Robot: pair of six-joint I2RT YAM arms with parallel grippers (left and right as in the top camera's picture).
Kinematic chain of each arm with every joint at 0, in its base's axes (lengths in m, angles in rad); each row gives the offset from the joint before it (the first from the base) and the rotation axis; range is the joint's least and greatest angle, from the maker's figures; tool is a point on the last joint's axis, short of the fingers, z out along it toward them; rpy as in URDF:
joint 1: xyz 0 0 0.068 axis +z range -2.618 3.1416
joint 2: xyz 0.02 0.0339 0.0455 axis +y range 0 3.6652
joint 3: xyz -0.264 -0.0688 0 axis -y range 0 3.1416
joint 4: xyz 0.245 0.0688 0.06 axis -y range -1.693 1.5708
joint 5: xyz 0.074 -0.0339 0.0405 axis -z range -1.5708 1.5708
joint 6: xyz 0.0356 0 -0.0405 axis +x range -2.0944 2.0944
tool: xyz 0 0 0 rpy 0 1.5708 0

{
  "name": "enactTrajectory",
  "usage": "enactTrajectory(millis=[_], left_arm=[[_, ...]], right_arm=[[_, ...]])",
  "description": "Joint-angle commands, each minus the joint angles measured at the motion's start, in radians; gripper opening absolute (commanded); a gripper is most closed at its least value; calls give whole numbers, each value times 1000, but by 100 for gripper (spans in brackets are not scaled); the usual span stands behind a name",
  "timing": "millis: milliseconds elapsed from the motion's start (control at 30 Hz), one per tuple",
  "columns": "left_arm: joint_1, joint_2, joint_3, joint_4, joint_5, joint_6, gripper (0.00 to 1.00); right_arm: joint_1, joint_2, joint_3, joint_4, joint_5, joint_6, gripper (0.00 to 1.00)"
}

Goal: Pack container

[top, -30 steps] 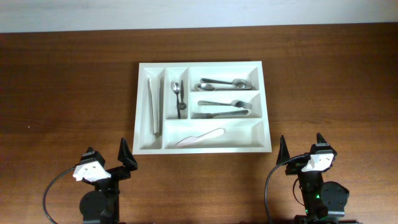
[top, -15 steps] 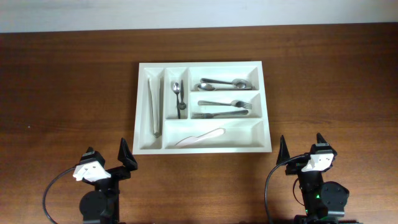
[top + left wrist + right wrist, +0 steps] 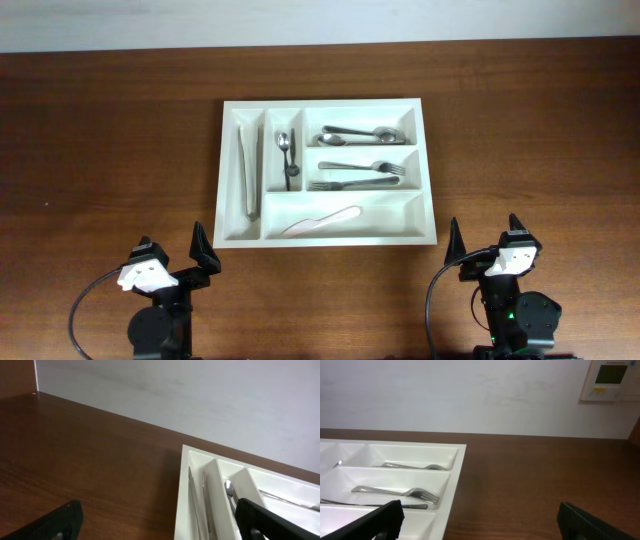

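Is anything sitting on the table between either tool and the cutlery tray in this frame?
Nothing visible does. Only open table wood lies between the left tool, the right tool and the near wall of the cutlery tray. Both tools are open and hold nothing.

Overhead looks straight down on table (image 3: 100,150); wrist views sit low, facing the wall (image 3: 200,400), each sharing a container (image 3: 390,215) corner.
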Motion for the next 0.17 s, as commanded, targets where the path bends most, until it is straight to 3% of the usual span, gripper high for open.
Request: enactTrajectory(millis=[0,133], left_arm=[[3,-10,-10,5,-15,2,99],[3,-10,-10,6,-15,2,99]], right_arm=[[6,-11,-8,-3,9,-3,98],[6,-11,-8,-3,9,-3,99]])
